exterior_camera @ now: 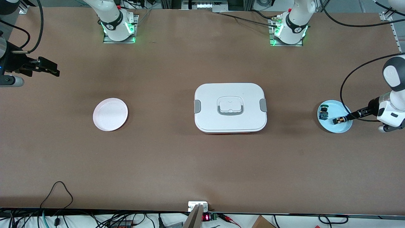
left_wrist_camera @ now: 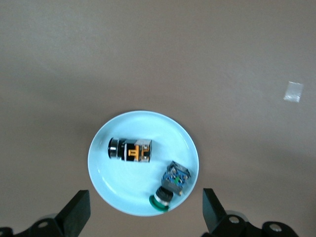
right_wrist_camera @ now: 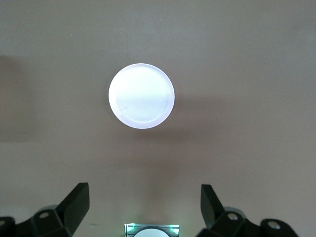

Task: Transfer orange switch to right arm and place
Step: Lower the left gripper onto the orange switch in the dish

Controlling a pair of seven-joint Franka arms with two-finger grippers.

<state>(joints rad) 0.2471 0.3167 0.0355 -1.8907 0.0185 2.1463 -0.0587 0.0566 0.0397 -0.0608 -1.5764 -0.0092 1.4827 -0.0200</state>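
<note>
The orange switch (exterior_camera: 340, 120) (left_wrist_camera: 130, 149), black with orange accents, lies on its side on a light blue plate (exterior_camera: 333, 107) (left_wrist_camera: 111, 180) at the left arm's end of the table. A green-capped, blue-bodied switch (exterior_camera: 323, 113) (left_wrist_camera: 170, 185) lies beside it on the same plate. My left gripper (exterior_camera: 349, 117) (left_wrist_camera: 144, 192) hangs open over that plate, holding nothing. The right gripper (exterior_camera: 52, 70) (right_wrist_camera: 143, 186) hovers open and empty over the table at the right arm's end.
A white lidded box with grey latches (exterior_camera: 230, 107) sits mid-table. A pale pink plate (exterior_camera: 110, 114) (right_wrist_camera: 141, 96) lies bare between the box and the right arm's end. Cables run along the table's front edge.
</note>
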